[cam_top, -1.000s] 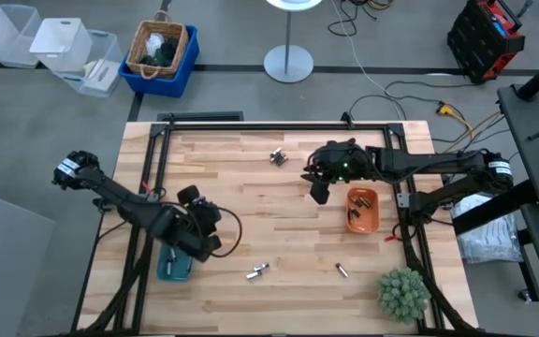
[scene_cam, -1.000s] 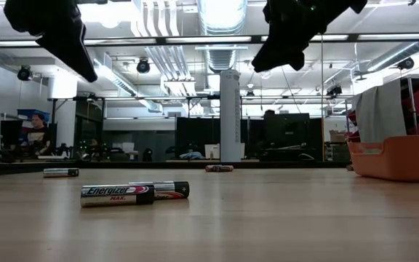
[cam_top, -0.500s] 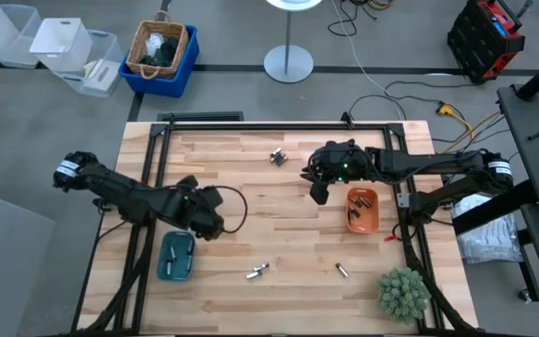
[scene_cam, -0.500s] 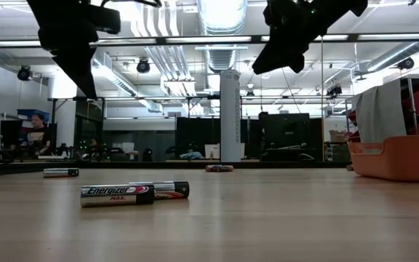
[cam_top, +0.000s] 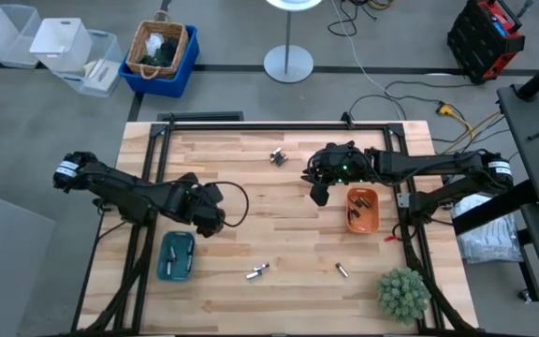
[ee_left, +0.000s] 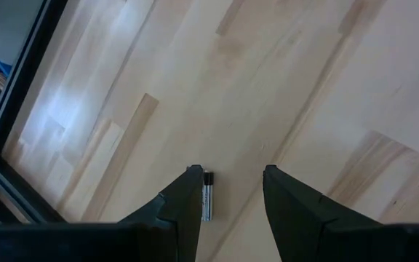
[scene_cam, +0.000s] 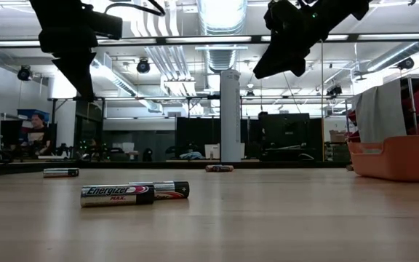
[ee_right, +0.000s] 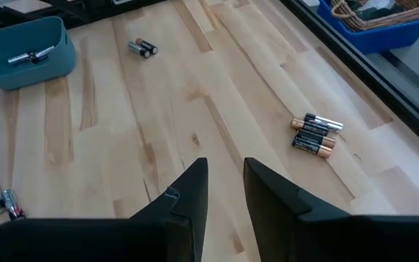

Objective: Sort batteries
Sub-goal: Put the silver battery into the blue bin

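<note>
Batteries (cam_top: 257, 271) scattered loose on wooden table (cam_top: 251, 178): pair near front edge, single (cam_top: 342, 271) beside, group (cam_top: 277, 156) at far side. More sorted into teal tray (cam_top: 176, 256) and orange tray (cam_top: 362, 210), apparently by type. Left gripper (cam_top: 206, 217) hovering just beyond teal tray, fingers parted, empty. Right gripper (cam_top: 319, 190) beside orange tray, fingers slightly apart, empty.

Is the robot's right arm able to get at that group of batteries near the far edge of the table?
Probably yes. The right gripper hangs open above bare wood, and the group of batteries lies in the open not far from it, with nothing between them.
</note>
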Robot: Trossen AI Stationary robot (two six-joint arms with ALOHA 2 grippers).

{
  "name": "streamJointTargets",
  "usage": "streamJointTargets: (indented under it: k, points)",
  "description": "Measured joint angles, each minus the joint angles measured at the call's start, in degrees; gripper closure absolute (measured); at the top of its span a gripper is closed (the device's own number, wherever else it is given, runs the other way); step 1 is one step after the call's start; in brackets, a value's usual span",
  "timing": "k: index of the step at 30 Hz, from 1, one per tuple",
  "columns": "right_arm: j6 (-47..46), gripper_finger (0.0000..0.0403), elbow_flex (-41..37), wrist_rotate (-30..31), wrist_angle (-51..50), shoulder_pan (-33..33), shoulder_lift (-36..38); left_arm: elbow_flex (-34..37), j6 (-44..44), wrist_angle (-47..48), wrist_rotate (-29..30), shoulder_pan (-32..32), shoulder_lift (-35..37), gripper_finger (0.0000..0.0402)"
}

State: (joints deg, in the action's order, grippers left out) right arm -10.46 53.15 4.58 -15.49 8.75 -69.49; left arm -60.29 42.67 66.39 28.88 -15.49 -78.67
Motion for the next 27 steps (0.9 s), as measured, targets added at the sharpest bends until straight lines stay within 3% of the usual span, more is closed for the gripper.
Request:
streamJointTargets:
  k: [10,18,24,27]
  points:
    - [0.0,0.0310,0.0,0.0,0.0,0.0,0.0,0.0,-0.2,0.0,0.0,0.0,0.0,0.0277]
    - [0.1,0.0327,0.0,0.0,0.0,0.0,0.0,0.1,-1.4,-2.3,-0.6,-0.1,0.0,0.0277]
    - [0.1,0.0334,0.0,0.0,0.0,0.0,0.0,0.2,-19.5,-19.4,-15.9,-2.8,0.0,0.0277]
    - [0.2,0.0334,0.0,0.0,0.0,0.0,0.0,0.3,-24.8,-24.1,-18.0,-4.6,0.0,0.0277]
